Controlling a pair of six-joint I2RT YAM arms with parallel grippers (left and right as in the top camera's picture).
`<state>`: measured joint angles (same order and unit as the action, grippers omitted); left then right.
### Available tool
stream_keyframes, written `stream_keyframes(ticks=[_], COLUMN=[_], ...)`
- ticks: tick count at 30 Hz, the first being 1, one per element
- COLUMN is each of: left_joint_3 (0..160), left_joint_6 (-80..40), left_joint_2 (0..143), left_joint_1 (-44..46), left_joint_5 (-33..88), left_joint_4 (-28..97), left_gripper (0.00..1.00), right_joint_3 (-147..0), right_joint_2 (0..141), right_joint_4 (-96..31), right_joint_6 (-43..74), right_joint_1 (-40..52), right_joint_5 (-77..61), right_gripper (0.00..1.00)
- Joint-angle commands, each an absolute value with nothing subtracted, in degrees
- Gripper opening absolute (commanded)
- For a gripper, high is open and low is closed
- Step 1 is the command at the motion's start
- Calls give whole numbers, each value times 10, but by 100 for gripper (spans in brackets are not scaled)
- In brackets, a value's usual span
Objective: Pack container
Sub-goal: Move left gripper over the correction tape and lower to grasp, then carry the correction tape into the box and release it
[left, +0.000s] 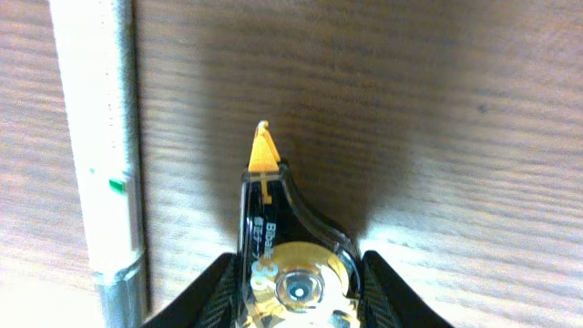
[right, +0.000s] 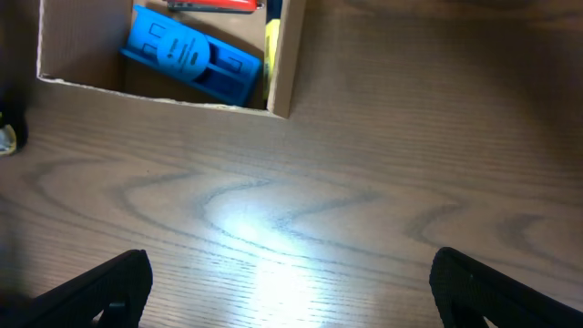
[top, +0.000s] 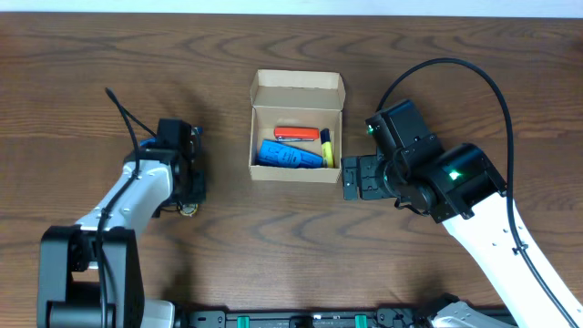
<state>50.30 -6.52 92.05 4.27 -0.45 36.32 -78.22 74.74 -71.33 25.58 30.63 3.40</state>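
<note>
Container just beside right pincer

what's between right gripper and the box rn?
Only bare wood table lies between the open right gripper and the container. Clearest in the right wrist view; overhead agrees.

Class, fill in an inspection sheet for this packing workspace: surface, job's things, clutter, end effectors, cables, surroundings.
Surface: wood-grain table, glare patch near the right arm.
Job's things: open container holding blue item, red item, yellow item.
Clutter: white pen-like stick beside the left end effector.
End effectors: left end effector shut on correction tape; right end effector open, empty.
Cables: black cables on both arms.
Surroundings: black rail with green parts at the table's edge.
</note>
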Motion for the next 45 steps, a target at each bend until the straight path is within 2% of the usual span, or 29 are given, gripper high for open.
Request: stream_keyframes(ticks=[1,10,22,30,40,45], left_joint_3=[562,667,779,783,785,785], left_joint_6=[-99,-117,-68,130,515,624], left_joint_2=[890,879,884,928,963,971], left_joint_1=[48,94,254,300,301,301], left_joint_5=[-14,16,57,55,116,116], left_joint_4=[392,453,401,355,342,341], left_gripper=[7,6,6,6,6,6], right_joint_3=[-786,-786,-786,-786,-786,-786], right_joint_2=[741,742,742,742,742,742], right_joint_4=[-714,-714,-714,-714,-714,-714], right_joint_6=[250,250,250,250,250,250], right_joint_1=[308,308,308,308,308,308], right_joint_5=[36,36,36,36,36,36], right_gripper=[99,99,99,99,99,99])
